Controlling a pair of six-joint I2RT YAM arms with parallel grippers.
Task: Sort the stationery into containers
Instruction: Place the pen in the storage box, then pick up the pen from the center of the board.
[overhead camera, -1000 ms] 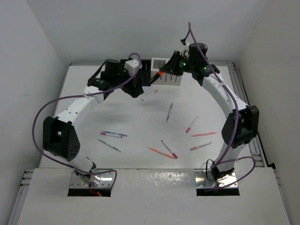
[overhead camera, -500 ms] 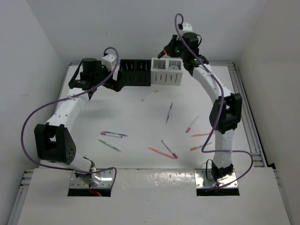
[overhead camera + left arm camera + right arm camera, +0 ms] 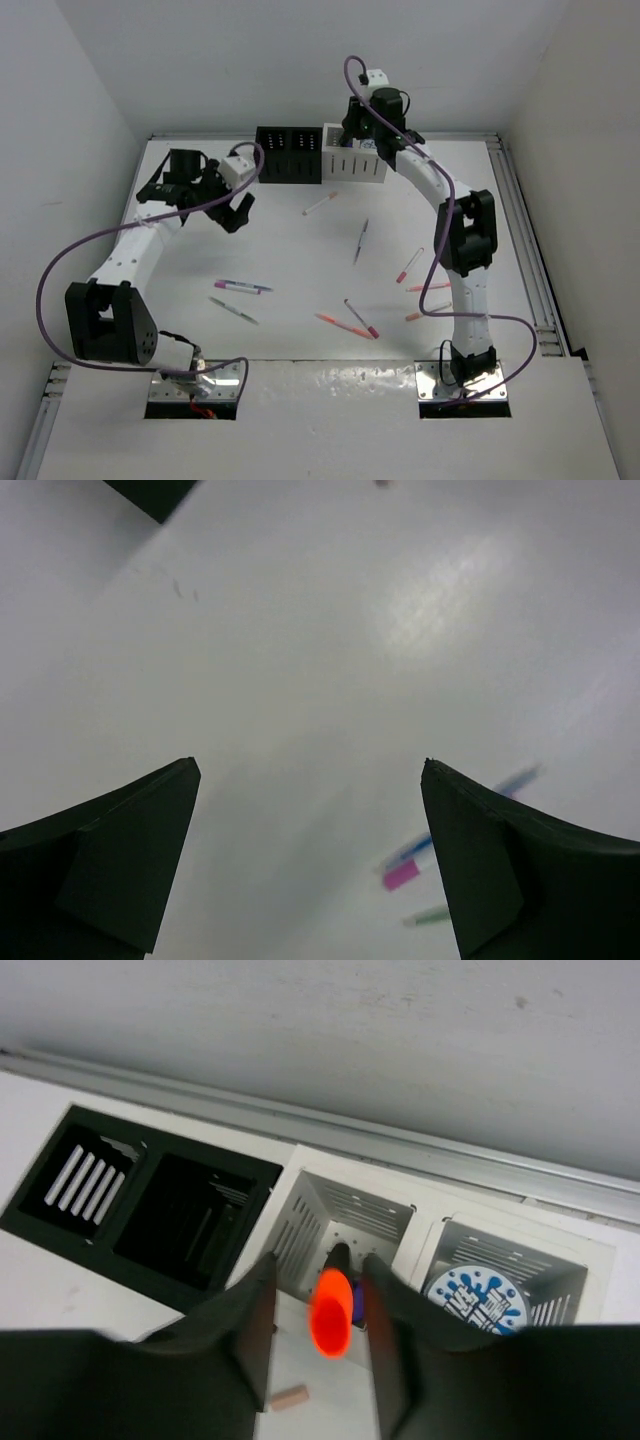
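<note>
Right wrist view: highlighter poised over the white box

The right gripper [image 3: 318, 1260] is letting go of the orange-black highlighter [image 3: 330, 1325], above the left compartment of the white organiser [image 3: 350, 1205]. The white jar [image 3: 475, 1295] sits in the right compartment, and the black organiser [image 3: 130, 1155] stands alongside. The left gripper [image 3: 309, 765] hangs wide open and empty over the table [image 3: 300, 260]. About nine pens [image 3: 242, 287] lie scattered there, so most sorting seems left; only the compartment walls crowd the drop
</note>
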